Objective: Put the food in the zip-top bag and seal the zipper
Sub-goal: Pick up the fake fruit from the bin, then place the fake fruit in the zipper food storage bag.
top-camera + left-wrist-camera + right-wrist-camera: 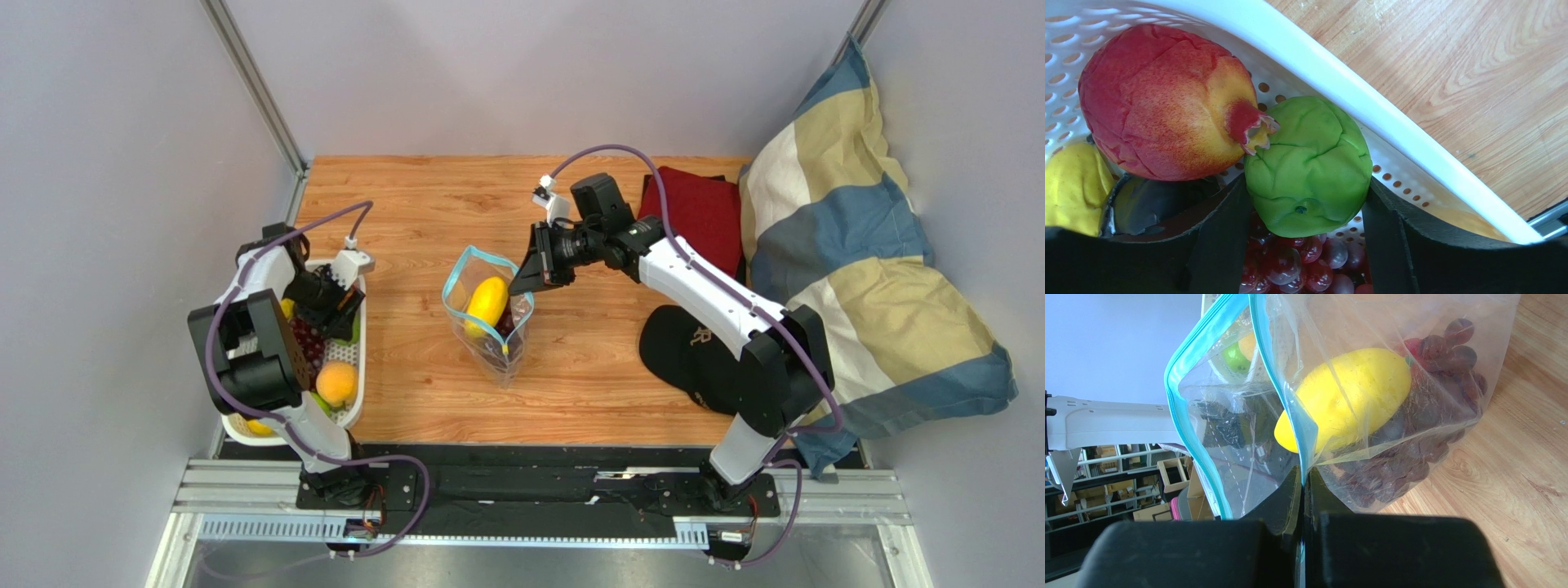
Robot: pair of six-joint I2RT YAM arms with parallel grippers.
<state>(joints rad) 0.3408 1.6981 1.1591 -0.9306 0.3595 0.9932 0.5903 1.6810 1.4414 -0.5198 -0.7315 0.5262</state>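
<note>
Clear crinkled plastic forms the zip-top bag [493, 328], which stands upright near the middle of the counter [417, 208] with its mouth open. The zipper [1187, 361] is a light blue strip around the mouth, its two sides parted in a loop. The right claw [1303, 481] is pressed together on the bag's mouth edge, pinching plastic and zipper between its fingers at the side nearest the right arm. Inside the bag a yellow fruit [1346, 395] leans on a bunch of dark grapes [1447, 352] that fills the bottom. Well apart to the left, a white perforated basket [359, 358] sits at the counter's left edge. The left claw [1306, 223] reaches into it, spread wide, with one finger along each flank of a green apple [1309, 162]. The fingers [1220, 245] appear to touch the apple on both sides, but whether they already press it cannot be told. Touching the apple on its upper left lies a red-and-yellow fruit [1161, 101] with a small crown. A yellow piece [1072, 184] sits at the left margin of the left wrist view, and red grapes [1290, 263] lie under the apple. The top view also shows an orange peach [335, 384] toward the basket's near end. The counter is light wood with visible grain. On its right half rest a black cap [677, 349] and, farther back, a dark red cloth [699, 202]. A blue-and-cream plaid pillow [859, 270] leans at the right side. Plain grey walls [552, 74] close the space, and a metal rail [552, 496] along the near edge carries both arm bases.
</note>
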